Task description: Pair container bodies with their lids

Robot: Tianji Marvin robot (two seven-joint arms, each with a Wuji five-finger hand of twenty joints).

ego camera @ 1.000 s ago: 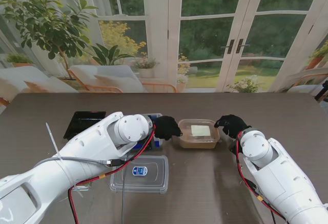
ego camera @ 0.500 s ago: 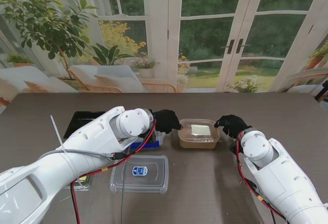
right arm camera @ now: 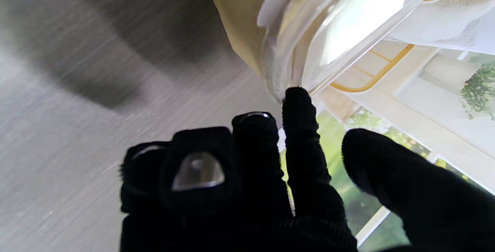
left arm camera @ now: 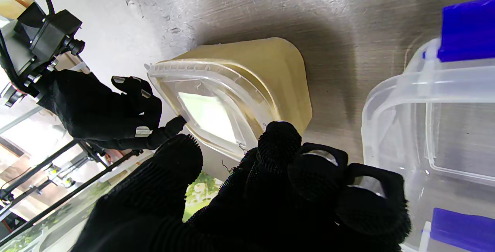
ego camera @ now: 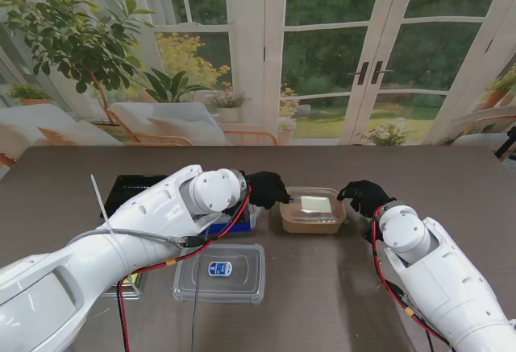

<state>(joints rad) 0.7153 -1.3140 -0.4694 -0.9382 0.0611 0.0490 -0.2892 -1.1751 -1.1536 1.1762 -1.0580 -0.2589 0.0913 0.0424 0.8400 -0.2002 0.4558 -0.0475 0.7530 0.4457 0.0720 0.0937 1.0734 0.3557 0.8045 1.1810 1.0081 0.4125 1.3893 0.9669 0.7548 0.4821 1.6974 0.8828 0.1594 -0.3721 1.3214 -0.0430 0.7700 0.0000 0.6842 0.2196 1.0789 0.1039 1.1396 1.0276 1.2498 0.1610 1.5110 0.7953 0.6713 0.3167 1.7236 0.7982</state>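
Mid-table sits the tan container (ego camera: 312, 213) with its clear lid (ego camera: 315, 204) already on top; everything else placed from it. Left hand (ego camera: 267, 188) is at its left edge, fingers curled, fingertips (left arm camera: 279, 138) on the lid rim, not wrapped around anything, so bunched and pressing rather than holding. Right hand (ego camera: 364, 196) is at the opposite edge, one fingertip (right arm camera: 296, 97) touching the lid's corner, thumb apart, other fingers folded; nothing gripped there either. Judgement: both hands bracket the box so it cannot slide while the lid gets pressed or squared down; this pair looks close to finished, seating not confirmed. Left of the tan container, just beyond the left hand, is a clear tub with blue clips (left arm camera: 433, 120), open, no lid on it. Nearer to me from the tan container lies a flat clear lid with a blue label (ego camera: 219, 273), probably that tub's mate, not yet paired. Black tray (ego camera: 129, 191) farther left. Stand view gives layout and the fingertips at the box's edges; left wrist view shows the rim contact and the right hand (left arm camera: 100, 110) across the lid; right wrist view shows the single-finger touch.
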